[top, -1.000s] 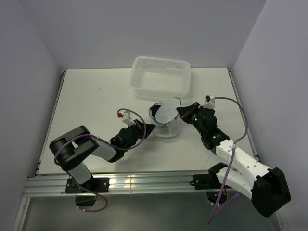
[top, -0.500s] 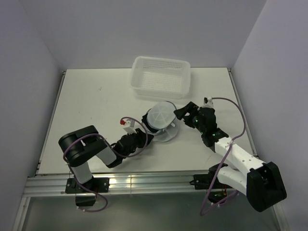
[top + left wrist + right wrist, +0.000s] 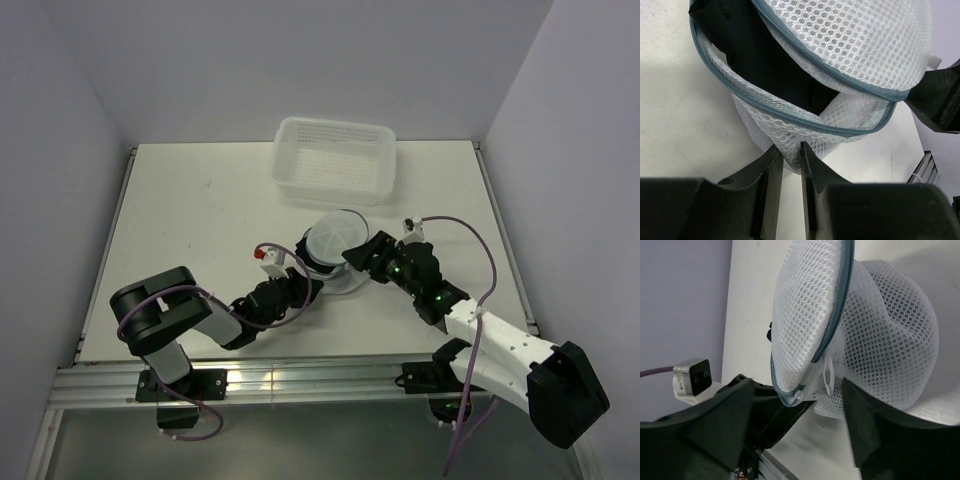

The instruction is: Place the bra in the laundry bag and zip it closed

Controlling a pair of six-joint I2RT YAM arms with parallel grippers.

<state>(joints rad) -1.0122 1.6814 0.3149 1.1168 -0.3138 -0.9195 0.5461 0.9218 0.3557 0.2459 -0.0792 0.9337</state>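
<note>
Moved since 1 second back: the right gripper [image 3: 362,254] is now sitting closer in against the laundry bag [image 3: 335,238], its fingers gone from pinched to spread. The left gripper [image 3: 303,288] has loosened too, and the bag is lying lower on the table [image 3: 190,200].
Top view, layout: the bag is resting between both grippers, the left at its near-left edge, the right at its near-right edge, both about equally near. The white basket [image 3: 335,160] is standing apart behind.
Left wrist, fingers: narrow, with a fold of mesh dipping between the fingertips [image 3: 771,170]; I cannot tell whether they are clamping it.
Left wrist, contents: the bra [image 3: 765,60] is lying inside the bag. The zipper [image 3: 805,122] is gaping, its 2 tracks running across ahead of my fingers.
Right wrist, fingers: wide, holding nothing, with the bag sitting ahead between them.
Right wrist, zipper: the seam is running up-and-down. What looks like a white pull loop [image 3: 827,376] is hanging at its lower end, so I am judging this arm better placed to take it.
</note>
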